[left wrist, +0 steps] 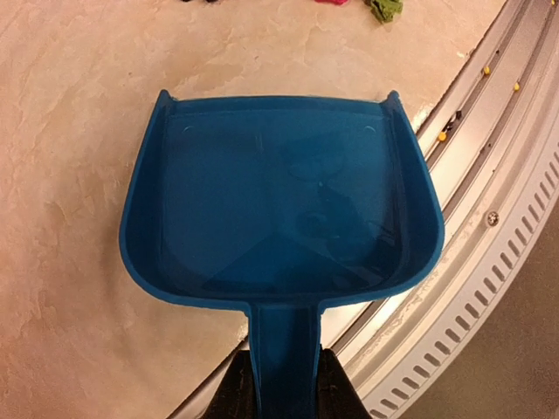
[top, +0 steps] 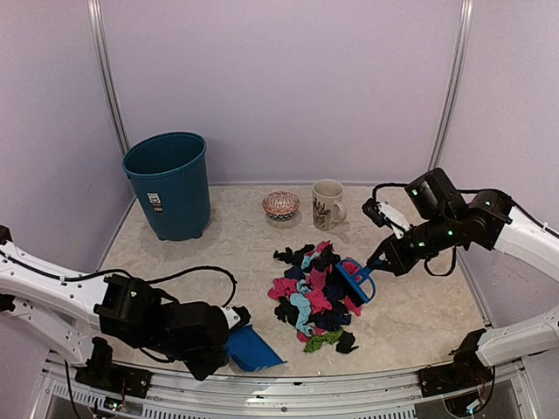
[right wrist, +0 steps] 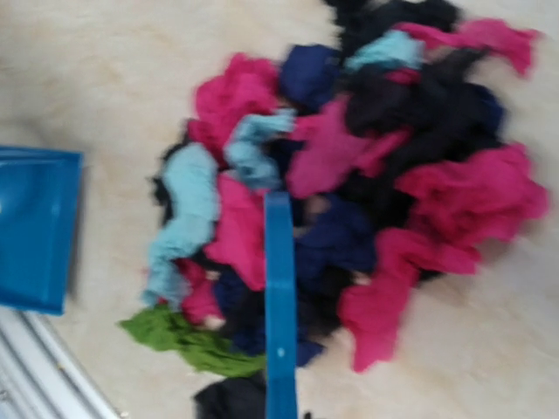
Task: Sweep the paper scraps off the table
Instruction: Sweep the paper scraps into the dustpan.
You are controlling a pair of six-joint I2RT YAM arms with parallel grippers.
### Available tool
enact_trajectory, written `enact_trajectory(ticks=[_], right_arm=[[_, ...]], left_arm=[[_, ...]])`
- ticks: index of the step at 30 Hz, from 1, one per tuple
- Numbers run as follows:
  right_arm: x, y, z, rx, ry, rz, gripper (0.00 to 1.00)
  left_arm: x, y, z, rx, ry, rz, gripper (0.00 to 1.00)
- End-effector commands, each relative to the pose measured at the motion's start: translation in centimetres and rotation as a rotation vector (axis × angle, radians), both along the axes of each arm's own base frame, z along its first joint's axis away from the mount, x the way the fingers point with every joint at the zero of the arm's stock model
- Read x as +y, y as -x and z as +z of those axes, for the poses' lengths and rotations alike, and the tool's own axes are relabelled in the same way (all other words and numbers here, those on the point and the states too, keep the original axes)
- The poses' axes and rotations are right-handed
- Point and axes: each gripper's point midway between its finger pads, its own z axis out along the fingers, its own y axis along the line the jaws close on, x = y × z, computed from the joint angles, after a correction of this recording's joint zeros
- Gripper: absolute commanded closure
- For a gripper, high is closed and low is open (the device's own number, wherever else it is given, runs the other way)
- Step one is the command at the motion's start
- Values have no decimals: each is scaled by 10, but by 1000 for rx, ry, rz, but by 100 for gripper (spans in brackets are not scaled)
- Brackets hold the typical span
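The sweeping step is in hand. The right gripper (top: 382,260) is closed on the handle of the blue brush (top: 356,281), and the brush head sits at the far-right side of the pile of paper scraps (top: 313,297), just ahead of its fingertips on the table (top: 218,253). The left gripper (left wrist: 284,397) is clamped on the handle of the blue dustpan (left wrist: 279,201). The pan is empty and reaches out ahead of the fingers, with bare table between its mouth and the pile. I judge that the brush must next push the scraps toward the pan mouth, and perhaps the pan must come closer. The metal frame edge (left wrist: 489,218) runs along the near side of the pan, so room is small there. The mug (top: 327,203) stands well beyond the pile.
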Motion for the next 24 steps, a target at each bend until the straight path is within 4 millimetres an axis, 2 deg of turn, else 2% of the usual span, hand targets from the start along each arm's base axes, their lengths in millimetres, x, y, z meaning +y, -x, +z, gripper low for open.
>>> enact_trajectory(ticks=[1,6,9,12,19,24], right_arm=[[-25,-10,-7,10,125,-134,100],[-43,-11,-11,38,176,-251,100],[-58,-11,-13,39,214,-329,100],[-62,-9,-19,52,229,-348,100],[-57,-10,-41,92,238,-345,100],[-41,-14,-60,131,229,-301,100]], left_arm=[[-9,-5,-5,-77,-6,-39,100],[-29,-6,3,-134,26,-63,100],[-38,-5,-2,-142,34,-87,100],[-46,-4,-12,-149,37,-108,100],[-62,-6,-29,-155,58,-128,100],[-66,-14,-34,-173,53,-116,100]])
